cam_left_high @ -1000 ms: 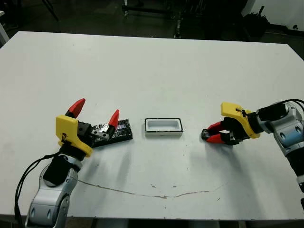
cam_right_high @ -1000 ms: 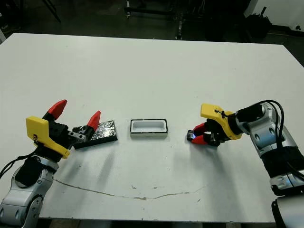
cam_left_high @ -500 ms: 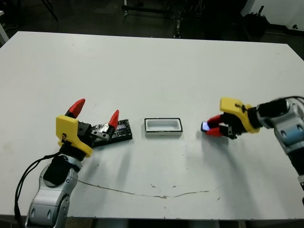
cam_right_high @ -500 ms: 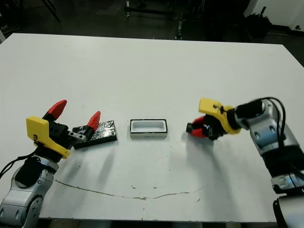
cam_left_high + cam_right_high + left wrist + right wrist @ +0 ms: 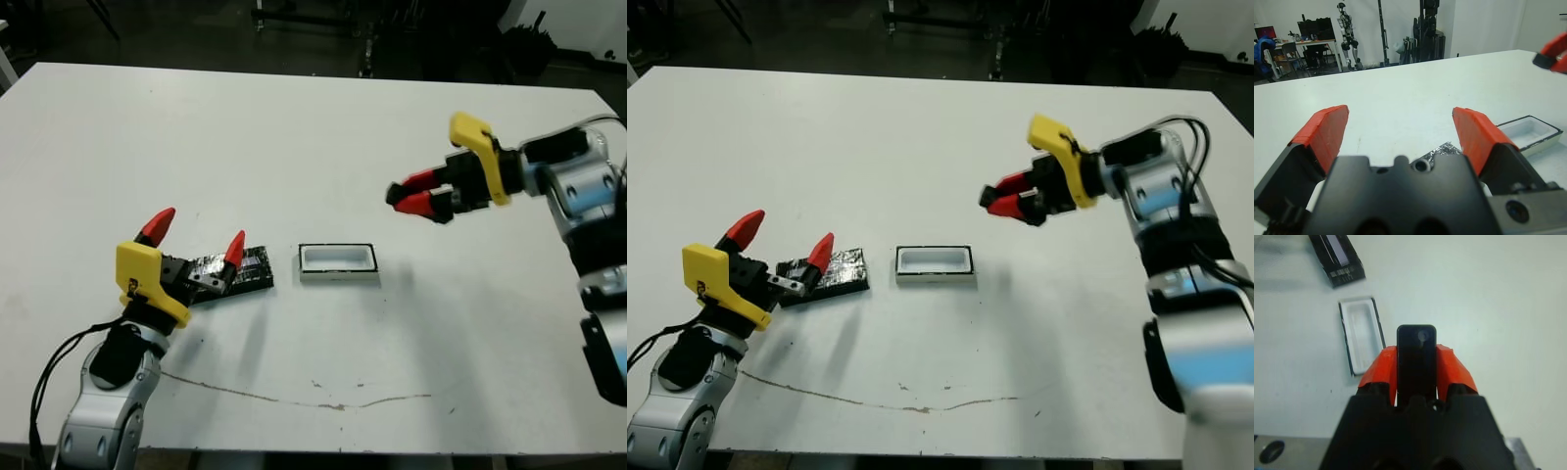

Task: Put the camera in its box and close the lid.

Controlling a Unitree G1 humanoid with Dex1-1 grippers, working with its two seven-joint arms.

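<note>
Right gripper (image 5: 409, 197) is up in the air at right of frame, clamped on the camera (image 5: 1417, 357), above and right of the box (image 5: 338, 262). The box sits mid-bench (image 5: 294, 137), empty. Left gripper (image 5: 196, 237) is spread wide at lower left, over the lid (image 5: 240, 271).

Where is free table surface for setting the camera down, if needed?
Bare table lies beyond the box, and to its right, below the raised right gripper holding the camera. It is crowded left of the box: lid and left gripper.
</note>
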